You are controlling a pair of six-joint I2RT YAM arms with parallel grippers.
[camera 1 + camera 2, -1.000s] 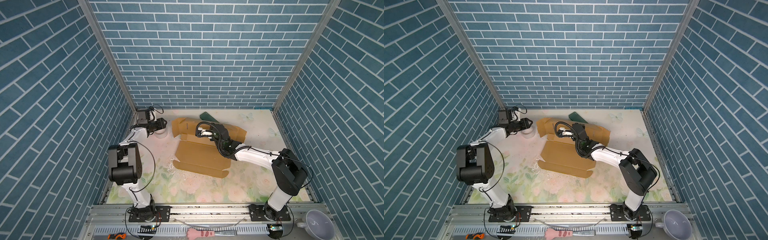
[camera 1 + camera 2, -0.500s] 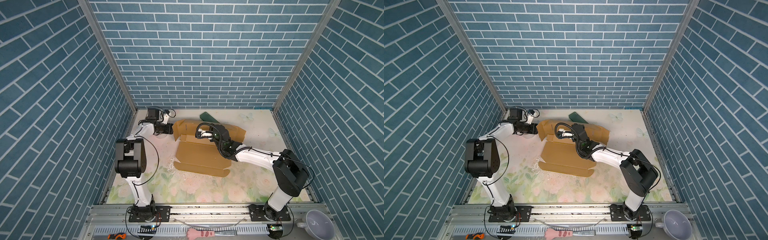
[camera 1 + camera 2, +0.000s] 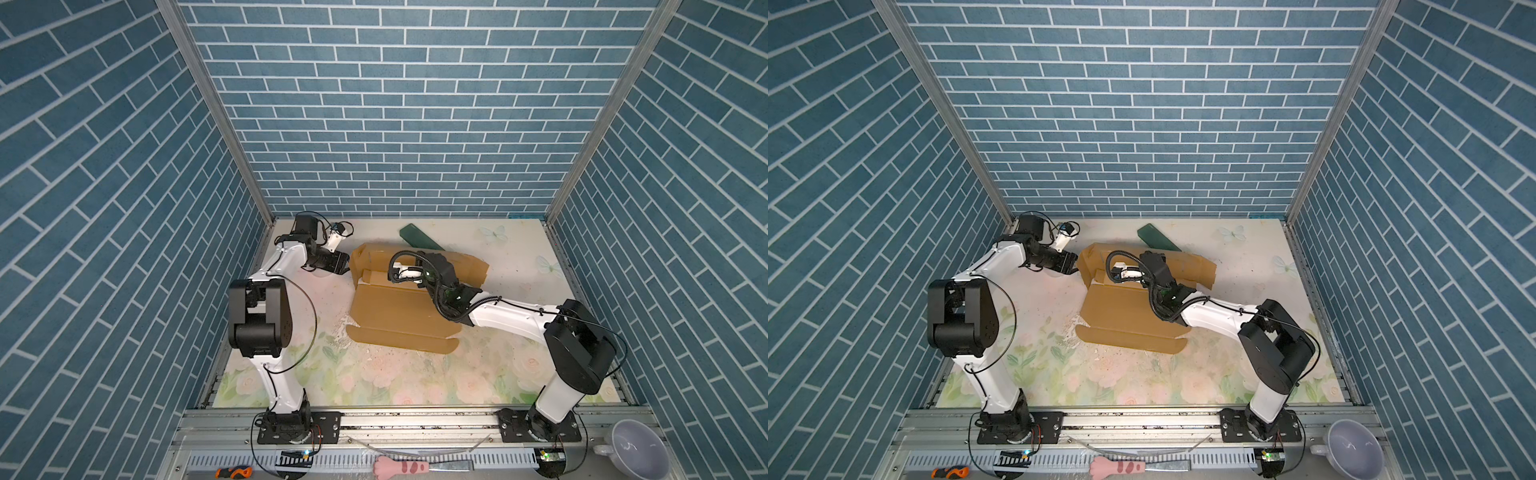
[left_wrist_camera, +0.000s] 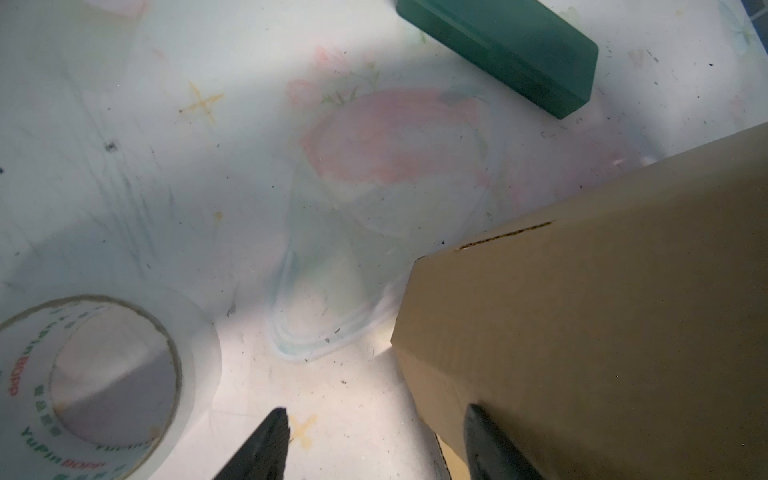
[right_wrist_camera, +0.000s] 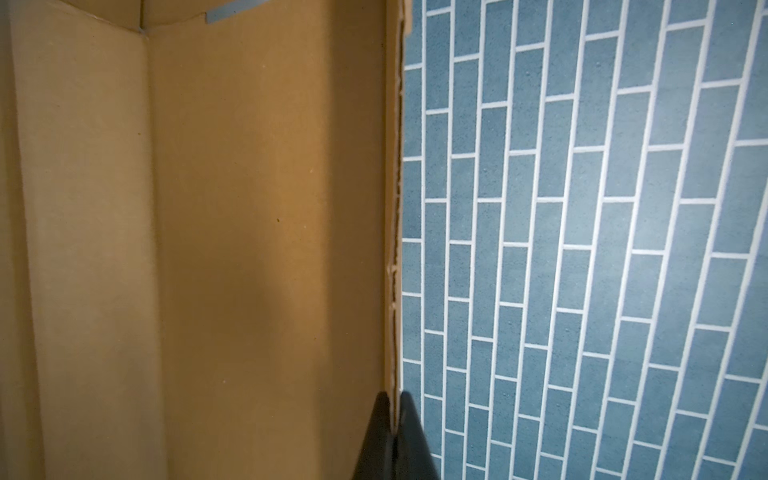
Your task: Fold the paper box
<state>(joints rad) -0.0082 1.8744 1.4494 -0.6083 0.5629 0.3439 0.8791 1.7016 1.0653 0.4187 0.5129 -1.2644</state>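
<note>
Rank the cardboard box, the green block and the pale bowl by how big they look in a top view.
1. paper box
2. pale bowl, though it sits nearer the camera
3. green block, partly hidden behind the box

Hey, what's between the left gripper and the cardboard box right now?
Nothing. In the left wrist view the open left gripper sits at the paper box corner, one finger overlapping its edge.

Tape roll [image 4: 199, 353] core: "YuPin BOPP", green/red, repeated; small chars beside, prob. Chinese, unreadable.
</note>
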